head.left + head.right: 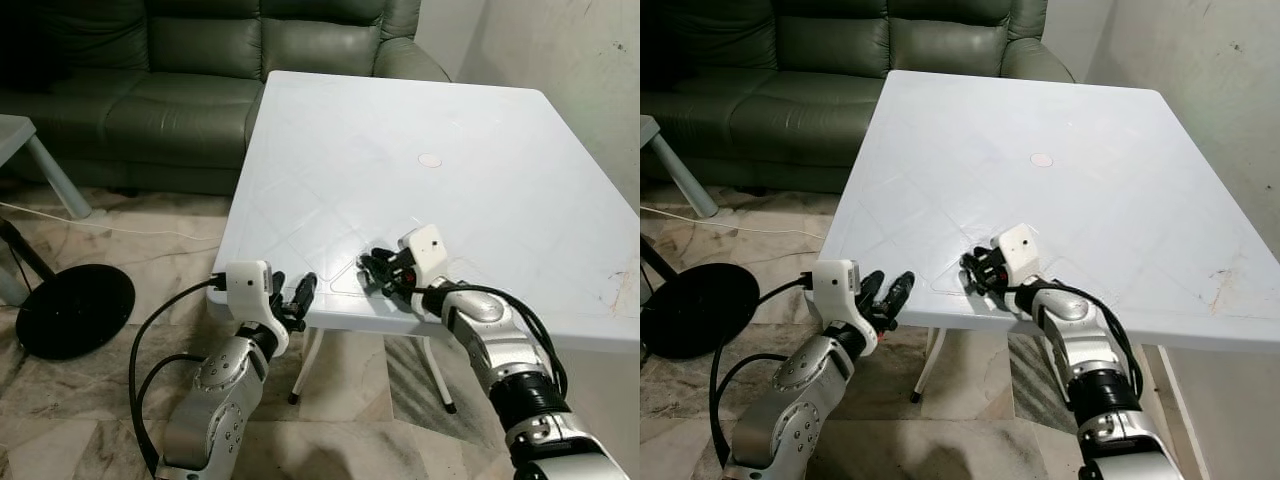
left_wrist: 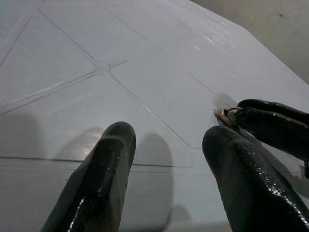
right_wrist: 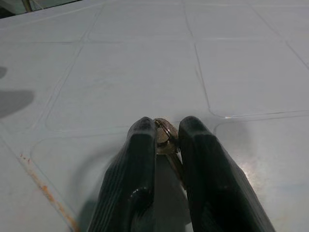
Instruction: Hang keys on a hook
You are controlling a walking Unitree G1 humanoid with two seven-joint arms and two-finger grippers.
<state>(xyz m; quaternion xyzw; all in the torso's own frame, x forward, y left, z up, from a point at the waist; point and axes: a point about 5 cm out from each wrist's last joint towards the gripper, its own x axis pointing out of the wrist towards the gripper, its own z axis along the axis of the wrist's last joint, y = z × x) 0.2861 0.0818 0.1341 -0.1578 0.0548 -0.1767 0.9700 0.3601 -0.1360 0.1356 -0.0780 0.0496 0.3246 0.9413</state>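
Contact is made low on the white plastic table: right tool pinches the small brass-coloured metal keys there for lifting. Left tool, fingers spread, waits beside the edge.

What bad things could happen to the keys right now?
The right claw pinches the keys only at its fingertips, low on the white table, so they might slip out when lifted. They also sit close to the table's near edge, so if dropped they could fall to the floor. The left claw waits open just off that edge, beside the right one, and the two could bump.
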